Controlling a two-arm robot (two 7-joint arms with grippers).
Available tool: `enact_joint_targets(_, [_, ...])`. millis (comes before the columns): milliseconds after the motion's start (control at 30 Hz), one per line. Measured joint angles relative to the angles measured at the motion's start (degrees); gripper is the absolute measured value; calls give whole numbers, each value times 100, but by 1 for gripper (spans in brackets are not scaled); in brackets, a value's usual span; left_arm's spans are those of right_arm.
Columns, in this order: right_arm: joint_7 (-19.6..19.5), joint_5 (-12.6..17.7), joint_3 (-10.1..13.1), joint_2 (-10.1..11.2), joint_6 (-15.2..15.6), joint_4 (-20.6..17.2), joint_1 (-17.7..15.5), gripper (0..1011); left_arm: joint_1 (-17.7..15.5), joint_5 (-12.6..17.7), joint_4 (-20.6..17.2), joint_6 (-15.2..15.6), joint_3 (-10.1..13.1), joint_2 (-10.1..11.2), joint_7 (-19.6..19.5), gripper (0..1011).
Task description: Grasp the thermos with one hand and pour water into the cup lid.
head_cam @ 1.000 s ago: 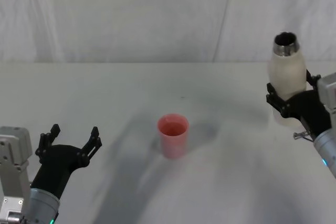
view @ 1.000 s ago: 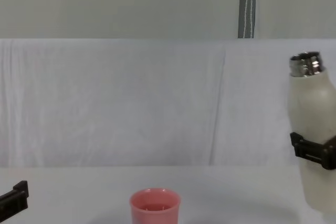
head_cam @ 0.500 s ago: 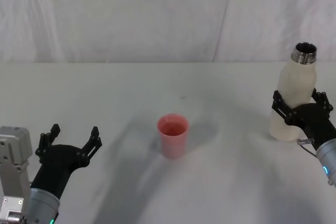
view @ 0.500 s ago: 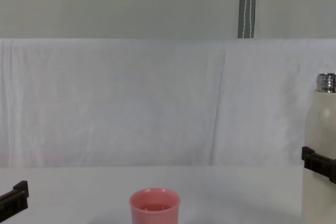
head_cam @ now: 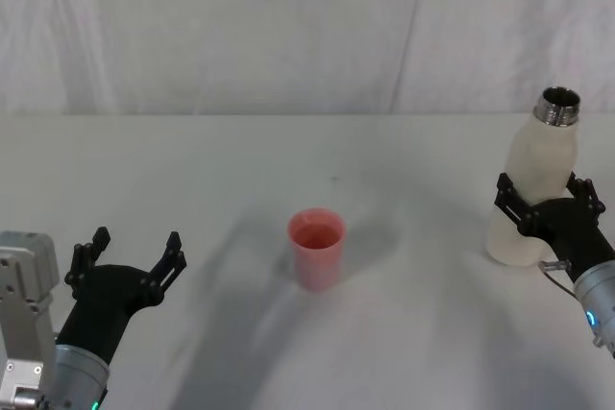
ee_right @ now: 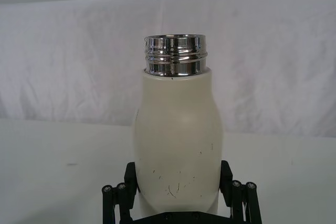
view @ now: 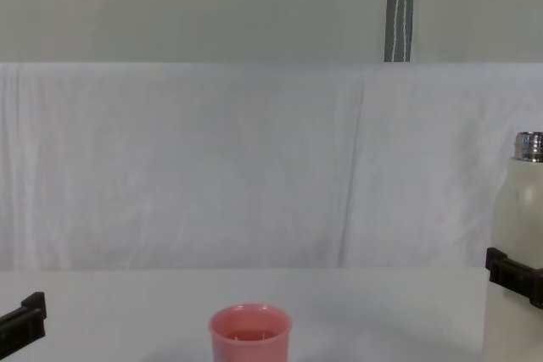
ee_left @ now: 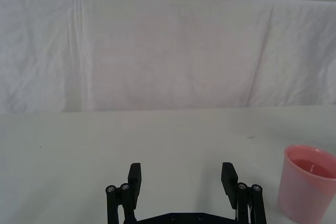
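Observation:
The cream-white thermos (head_cam: 534,189) stands upright on the table at the far right, its silver neck uncapped. My right gripper (head_cam: 542,197) is shut on its lower body, one finger on each side; the right wrist view shows the thermos (ee_right: 178,124) between the fingers (ee_right: 227,174). The pink cup lid (head_cam: 316,246) stands mid-table, well to the left of the thermos, with liquid inside. The chest view has the cup lid (view: 250,336) low at centre and the thermos (view: 519,226) at the right edge. My left gripper (head_cam: 135,244) rests open at the front left, holding nothing.
A white table (head_cam: 240,170) carries everything, with a white cloth backdrop (head_cam: 288,26) hanging behind it. In the left wrist view the cup lid (ee_left: 307,182) sits off to the side of the open left gripper (ee_left: 181,172).
The right gripper carried the thermos from a raised, tilted pose down and outward to upright at the table's right. The left arm and the cup lid stayed still.

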Motion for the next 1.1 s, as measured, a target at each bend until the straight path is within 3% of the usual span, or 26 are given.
enact_joint_targets(1100, [-76,80,-63,8,-68,105,36,950,0,0,0,0,0,0,0,1001])
